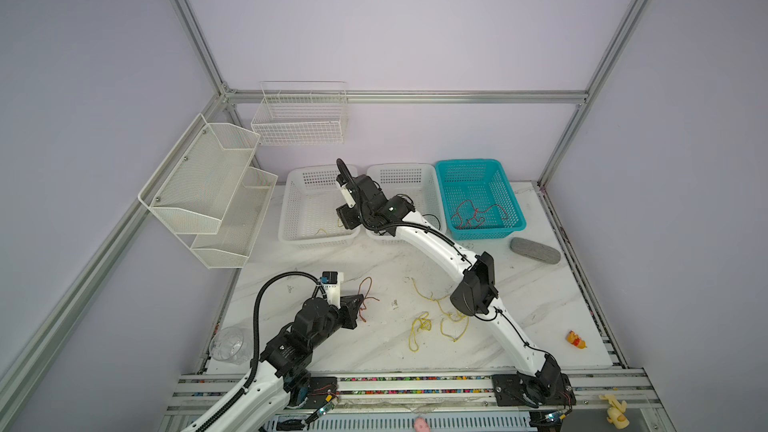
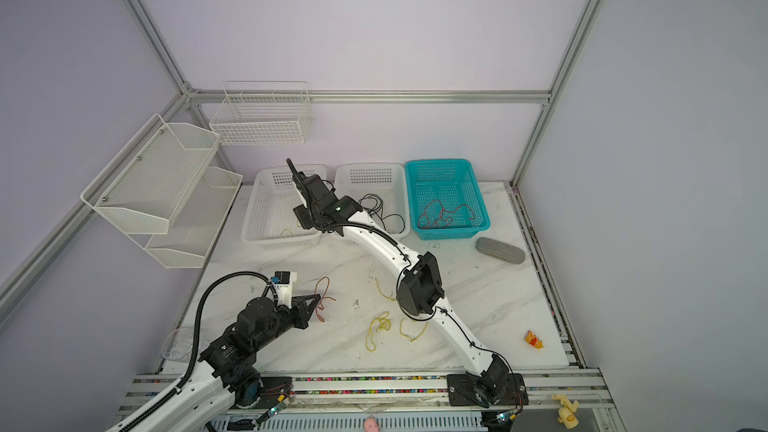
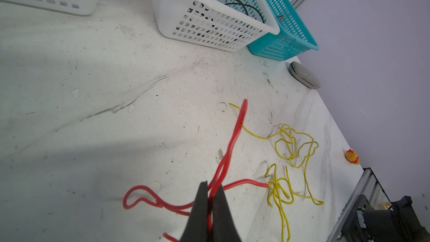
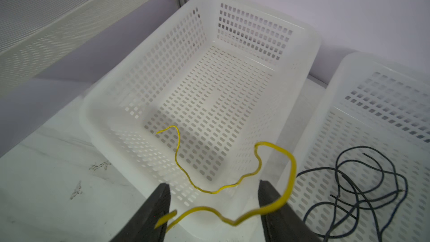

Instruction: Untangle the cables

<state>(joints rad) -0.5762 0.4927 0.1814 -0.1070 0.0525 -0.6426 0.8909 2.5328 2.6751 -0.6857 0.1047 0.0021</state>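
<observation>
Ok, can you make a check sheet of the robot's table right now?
surface: white marble table, scuffed.
job's things: yellow cables tangled on table; black cable in middle white basket; red cables in teal basket.
clutter: grey felt case, orange toy, clear cup.
grippers: left claw shut on red cable; right claw open over left white basket, yellow cable across its fingers.
cables: black hose loops off left arm.
surroundings: wire shelves on lilac walls.
</observation>
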